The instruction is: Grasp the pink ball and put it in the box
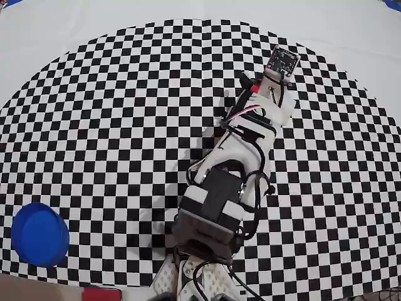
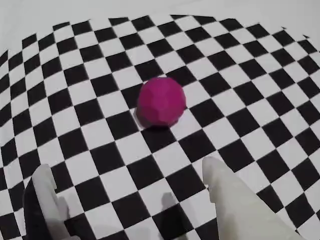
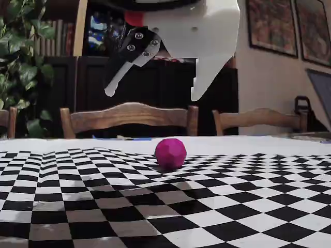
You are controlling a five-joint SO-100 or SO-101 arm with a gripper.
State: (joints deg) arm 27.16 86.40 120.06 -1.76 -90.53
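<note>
Nothing is done yet: the small round pink ball (image 3: 170, 153) sits alone on the black-and-white checkered cloth (image 3: 103, 206), and the round blue tub of a box (image 1: 40, 234) waits far off, empty as far as I can see. Up above the ball, the white gripper (image 3: 152, 93) hangs with its fingers wide apart, holding and touching nothing.

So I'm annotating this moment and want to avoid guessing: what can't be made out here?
- Pink ball: hidden under the arm in the overhead view.
- Blue box: out of sight in the wrist view.
- Gripper: finger bases cut off by the wrist view's bottom edge.
</note>
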